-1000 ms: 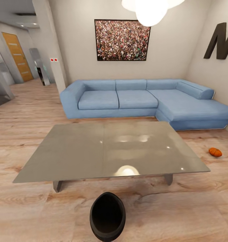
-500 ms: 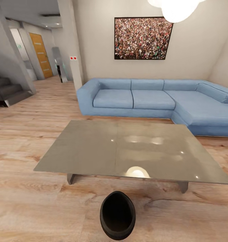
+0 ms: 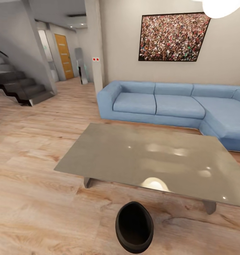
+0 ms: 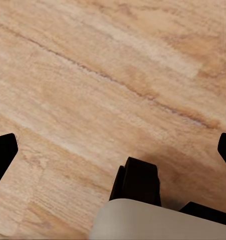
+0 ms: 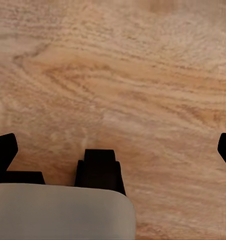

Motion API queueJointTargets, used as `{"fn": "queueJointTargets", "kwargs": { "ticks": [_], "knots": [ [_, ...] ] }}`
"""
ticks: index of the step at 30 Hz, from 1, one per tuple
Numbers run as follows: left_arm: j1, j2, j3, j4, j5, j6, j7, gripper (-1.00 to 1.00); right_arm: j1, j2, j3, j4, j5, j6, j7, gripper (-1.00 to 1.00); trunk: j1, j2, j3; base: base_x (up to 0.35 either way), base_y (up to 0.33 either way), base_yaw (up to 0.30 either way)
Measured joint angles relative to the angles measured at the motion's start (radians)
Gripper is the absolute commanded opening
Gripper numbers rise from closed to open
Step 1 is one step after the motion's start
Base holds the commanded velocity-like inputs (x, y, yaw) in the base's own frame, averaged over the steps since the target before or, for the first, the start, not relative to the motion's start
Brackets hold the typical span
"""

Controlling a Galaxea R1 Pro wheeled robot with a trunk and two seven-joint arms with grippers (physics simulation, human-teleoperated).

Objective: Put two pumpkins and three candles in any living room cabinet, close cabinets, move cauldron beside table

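My view has turned to the left: the stairs (image 3: 20,88) now show at upper left, and the pumpkin I saw at the right edge has left the frame, so I judge I am turning away to search. The floor (image 3: 34,184) is pale wood. The sofa (image 3: 158,104) stands behind the table (image 3: 148,159). The cauldron (image 3: 134,226) sits low in the frame, just beside the table. Both my grippers (image 4: 113,147) (image 5: 113,150) are spread wide, holding nothing.

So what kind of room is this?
Most likely a home living room: a long blue corner sofa, a low glossy grey table on wood flooring, and a large framed crowd picture on the wall.
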Motion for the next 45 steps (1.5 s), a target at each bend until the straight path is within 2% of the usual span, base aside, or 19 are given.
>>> {"fn": "queueJointTargets", "kwargs": {
  "ticks": [45],
  "knots": [
    [0.000, 0.000, 0.000, -0.001, 0.000, 0.000, 0.000, 1.00, 0.000, 0.005, 0.000, 0.001, 0.000, 0.001, -0.001, 1.00, 0.000, 0.000, -0.027, 0.000, 0.000, 0.281]
  ]
}}
